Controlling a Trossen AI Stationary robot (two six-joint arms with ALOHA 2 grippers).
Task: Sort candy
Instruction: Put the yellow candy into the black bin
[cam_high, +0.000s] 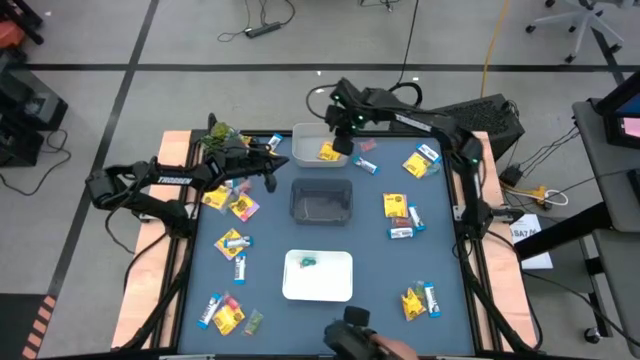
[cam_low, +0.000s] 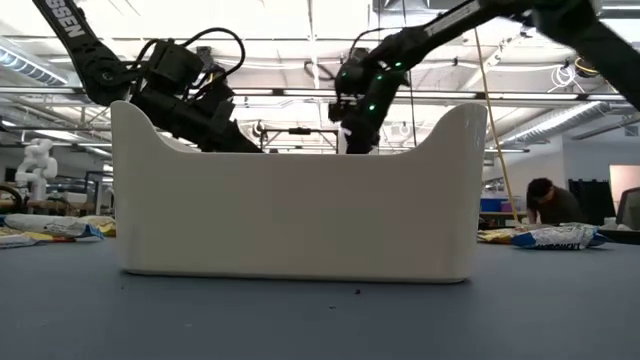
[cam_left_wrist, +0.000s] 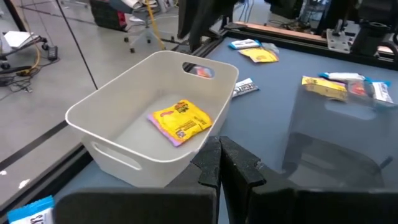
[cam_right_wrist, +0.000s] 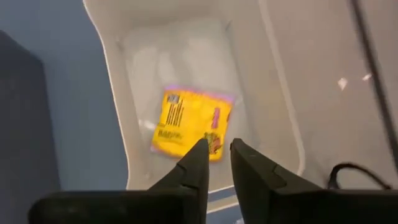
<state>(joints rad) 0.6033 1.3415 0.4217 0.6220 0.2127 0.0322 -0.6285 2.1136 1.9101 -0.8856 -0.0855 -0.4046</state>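
A yellow candy packet (cam_right_wrist: 191, 129) with a purple edge and a printed barcode lies flat on the floor of the white bin (cam_high: 305, 152), its long axis running roughly along the bin's length. The bin stands at the far edge of the blue-grey tabletop (cam_high: 370, 220), with other sweets scattered around it and an open workshop floor behind it. The right gripper (cam_right_wrist: 216, 163) hangs over the bin, fingers slightly parted and empty. The left gripper (cam_left_wrist: 220, 167) sits just beside the bin, fingers pressed together.
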